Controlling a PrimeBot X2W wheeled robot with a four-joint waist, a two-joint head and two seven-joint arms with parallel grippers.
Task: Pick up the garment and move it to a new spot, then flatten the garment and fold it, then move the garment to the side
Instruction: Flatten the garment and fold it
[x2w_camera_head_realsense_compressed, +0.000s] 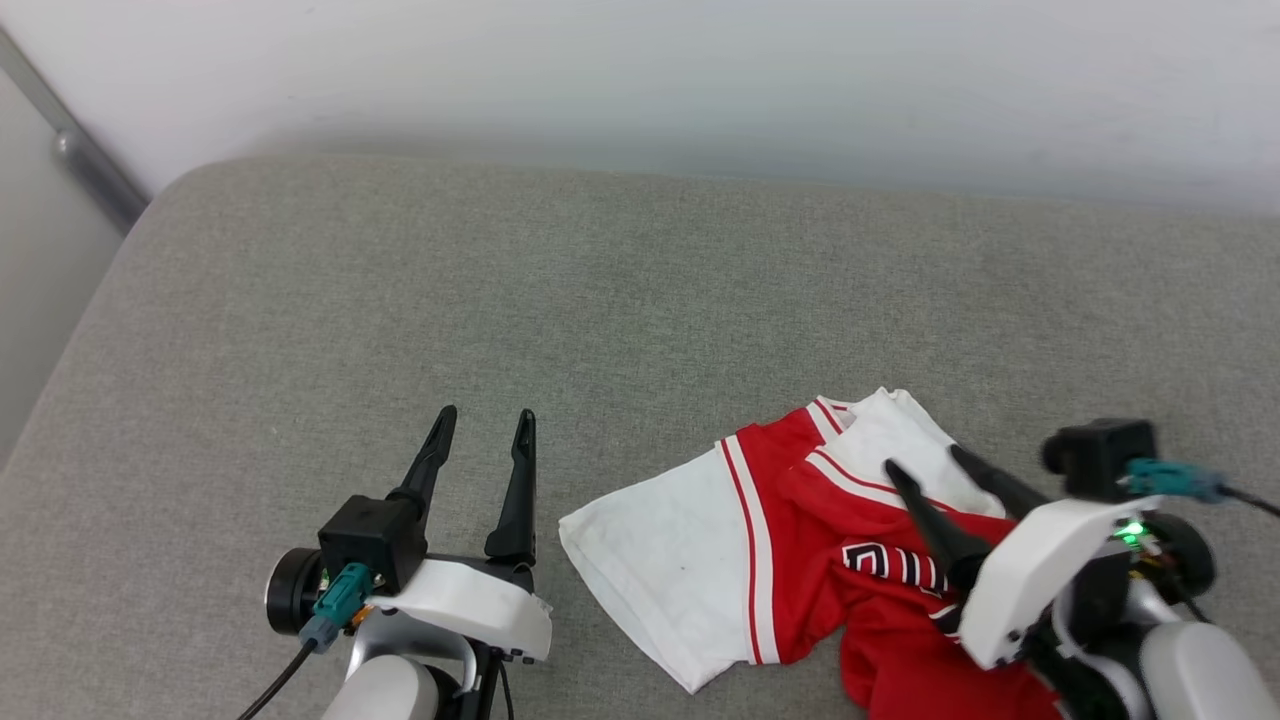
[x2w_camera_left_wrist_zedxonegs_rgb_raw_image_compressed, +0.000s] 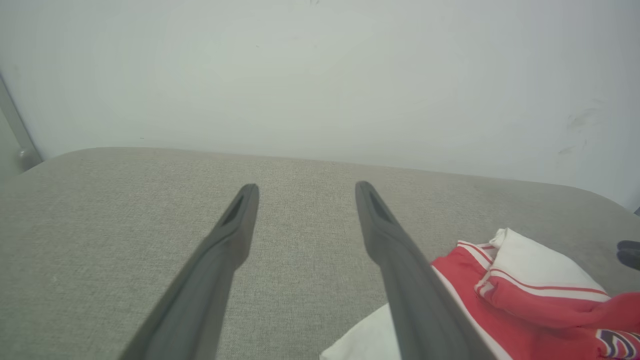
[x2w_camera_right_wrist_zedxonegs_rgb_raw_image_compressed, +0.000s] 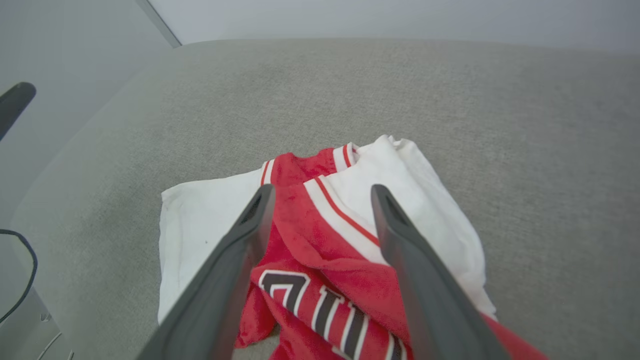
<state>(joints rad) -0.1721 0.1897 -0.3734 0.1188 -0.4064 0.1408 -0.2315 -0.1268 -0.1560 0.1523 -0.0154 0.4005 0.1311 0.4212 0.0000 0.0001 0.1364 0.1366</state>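
1. Crumpled red-and-white jersey T-shirt lies at five o'clock on the grey fabric cushion.
2. Both claws are released: right gripper over it, left gripper at seven o'clock.
3. Flattening seems due: pinch a sleeve edge, then spread.

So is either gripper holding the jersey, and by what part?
Nothing is held: left gripper and right gripper are open, the jersey lying loose.

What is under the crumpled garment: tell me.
The garment lies crumpled on the grey upholstered surface, which shows beside and beyond it. Anything directly beneath its folds is covered and cannot be seen.
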